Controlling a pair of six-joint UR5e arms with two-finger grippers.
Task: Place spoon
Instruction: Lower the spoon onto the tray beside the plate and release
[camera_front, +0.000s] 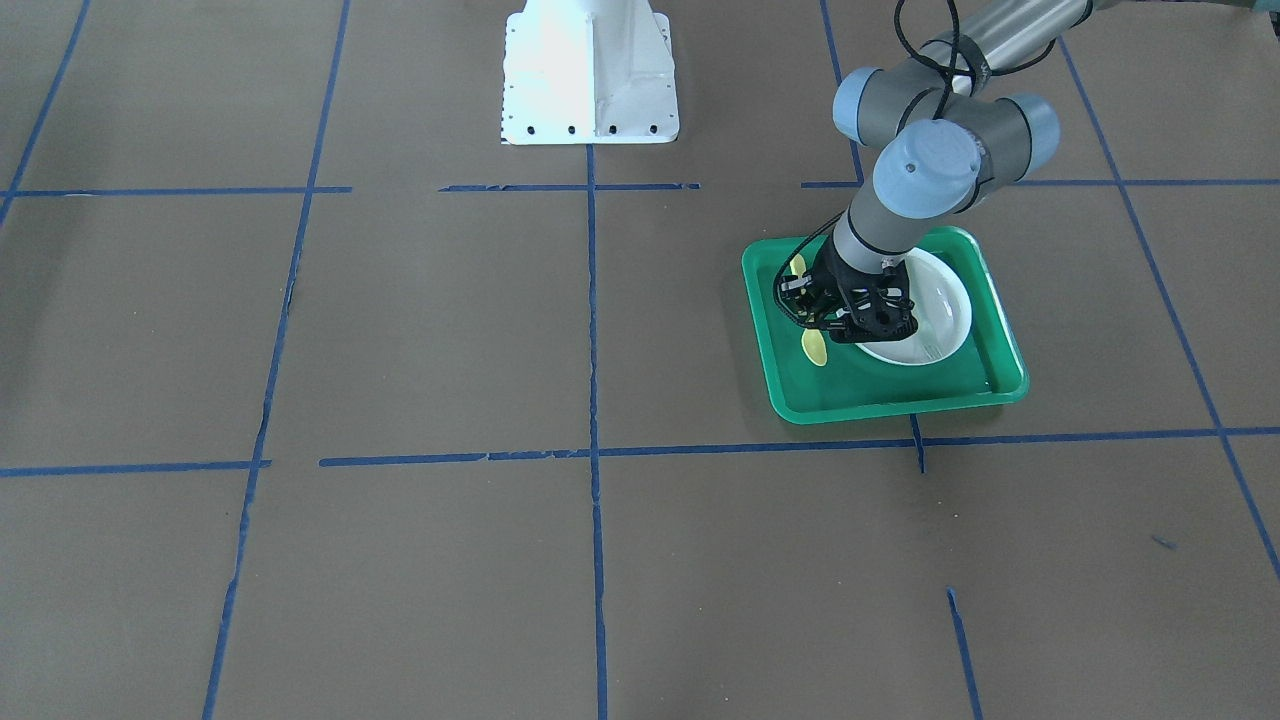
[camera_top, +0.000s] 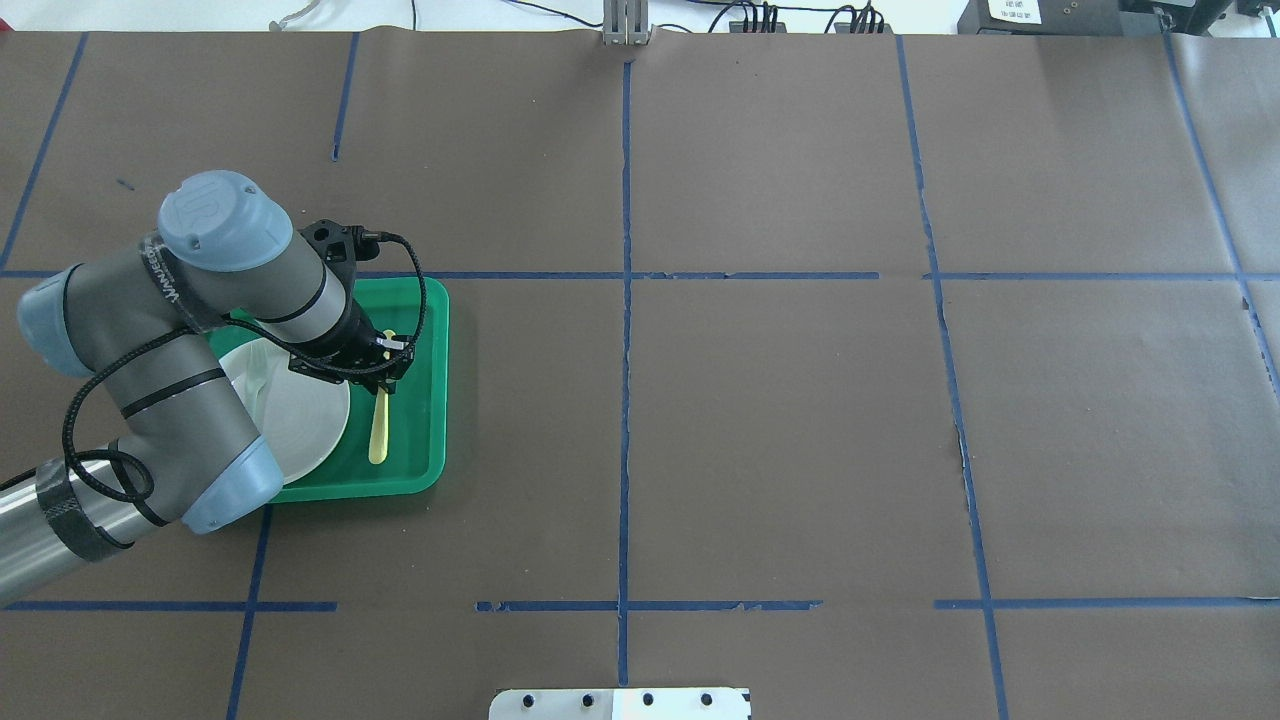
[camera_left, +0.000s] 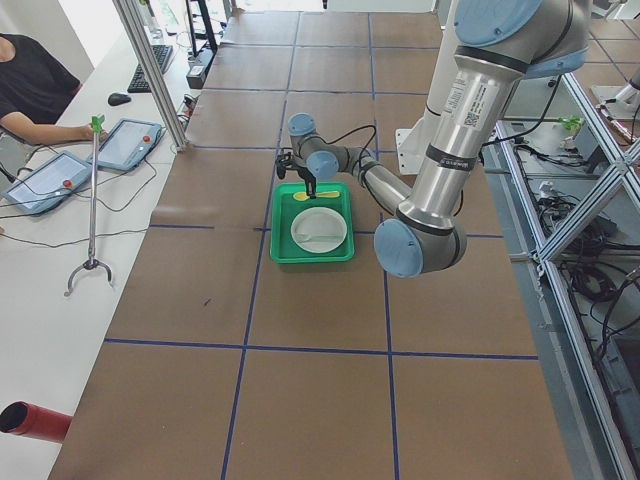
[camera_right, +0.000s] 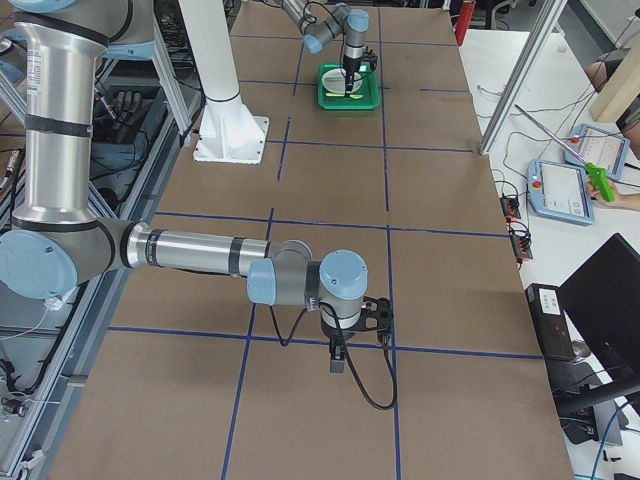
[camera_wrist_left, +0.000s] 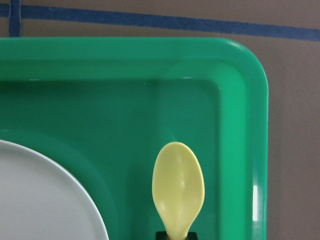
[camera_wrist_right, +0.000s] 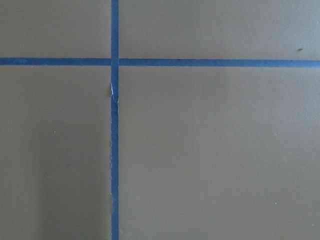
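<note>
A green tray (camera_top: 438, 400) is set on the left part of the brown-covered table (camera_top: 780, 430). Two things are held in it. A white plate (camera_top: 312, 425) fills its left part, and a pale fork (camera_top: 259, 372) is laid on that plate. The spoon (camera_top: 378, 432) is held by the left gripper just above the tray floor in the strip between the plate and the tray's right wall, just beside the plate's edge. It is held lengthwise, with its oval bowl turned to the tray's far right corner and its handle run back toward the near rim.

The table is crossed by blue tape lines (camera_top: 625, 400), and a white arm base (camera_front: 590, 75) is bolted at the near middle. In the overhead view much of the plate and the tray's left edge are covered by the left arm (camera_top: 190, 400), and the middle of the spoon is hidden under the wrist.

The left gripper (camera_top: 384, 380) is held straight above the spoon. In the wrist view its dark fingertips (camera_wrist_left: 160, 235) are seen closed against the spoon's neck, just behind the bowl. The right gripper (camera_right: 338, 360) is kept well apart over bare table, and whether it is spread or closed cannot be told.
</note>
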